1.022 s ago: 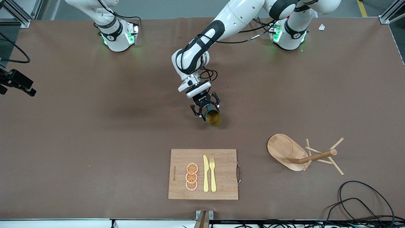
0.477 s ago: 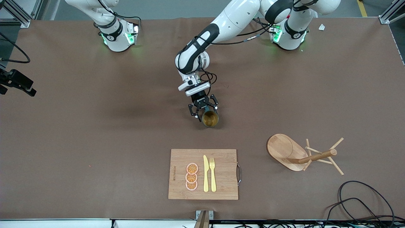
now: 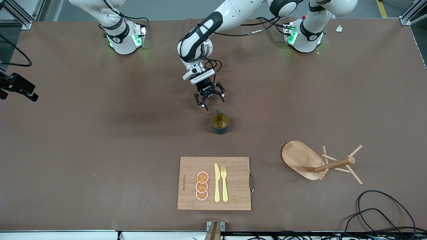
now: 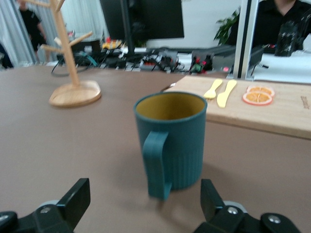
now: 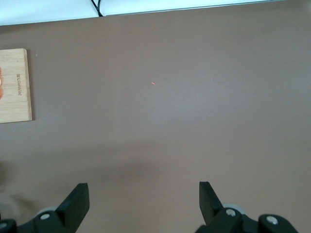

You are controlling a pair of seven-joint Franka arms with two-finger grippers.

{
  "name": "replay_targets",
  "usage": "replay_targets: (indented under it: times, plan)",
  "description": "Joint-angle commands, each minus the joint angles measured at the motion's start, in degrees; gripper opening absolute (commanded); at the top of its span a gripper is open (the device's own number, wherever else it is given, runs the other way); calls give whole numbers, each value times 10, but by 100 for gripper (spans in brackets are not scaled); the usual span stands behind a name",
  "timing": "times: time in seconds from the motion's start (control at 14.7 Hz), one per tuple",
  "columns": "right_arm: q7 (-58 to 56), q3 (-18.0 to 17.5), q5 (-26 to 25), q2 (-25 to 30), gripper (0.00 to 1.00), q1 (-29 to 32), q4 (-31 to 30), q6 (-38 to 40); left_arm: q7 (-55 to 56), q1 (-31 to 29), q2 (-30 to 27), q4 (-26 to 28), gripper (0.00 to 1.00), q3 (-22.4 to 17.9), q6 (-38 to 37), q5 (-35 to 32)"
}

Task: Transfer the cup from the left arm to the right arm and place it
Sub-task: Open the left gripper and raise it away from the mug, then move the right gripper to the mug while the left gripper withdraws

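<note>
- Your table (image 3: pixel 83 140) carries a bamboo cutting board (image 3: pixel 233 193) at the edge nearest the front camera, with orange slices (image 3: pixel 202 186), a yellow knife (image 3: pixel 217 183) and fork (image 3: pixel 224 183) on it.
- Toward the left arm's end, the wooden peg rack (image 3: pixel 313 161) stands well apart from everything.
- The cup (image 3: pixel 220 123) sits upright mid-table, farther from the camera than the board, nothing crowding it.
- Your left wrist view shows the cup's handle (image 4: pixel 156 162) facing the left end effector (image 3: pixel 209 97); the front view barely shows it.
- Left end effector: spread wide, empty, clear of the cup.
- Right end effector (image 5: pixel 143 204): wide, empty, over bare table, waiting.
</note>
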State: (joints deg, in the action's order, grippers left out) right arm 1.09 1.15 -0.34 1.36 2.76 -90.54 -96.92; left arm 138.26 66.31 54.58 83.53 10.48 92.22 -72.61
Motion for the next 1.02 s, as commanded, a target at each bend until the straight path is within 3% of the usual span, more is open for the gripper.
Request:
replay_targets:
  times: [0.0, 0.2, 0.54, 0.75, 0.95]
  plan:
    - [-10, -9, 11, 8, 100, 15, -9, -1, -45, -6, -79, 4, 100, 15, -4, 82]
    - [-10, -9, 11, 8, 100, 14, -8, -2, -113, -27, -148, 2, 100, 12, -3, 160]
    - [-7, -11, 11, -8, 100, -3, -7, 2, -181, -111, -158, -52, 100, 16, 19, 198]
    - [0, -13, 15, -25, 100, -32, -3, 9, -188, -180, -161, -79, 100, 17, 84, 241]
    - [50, -13, 40, -56, 100, -54, 7, 3, -289, -241, -203, -79, 100, 16, 105, 310]
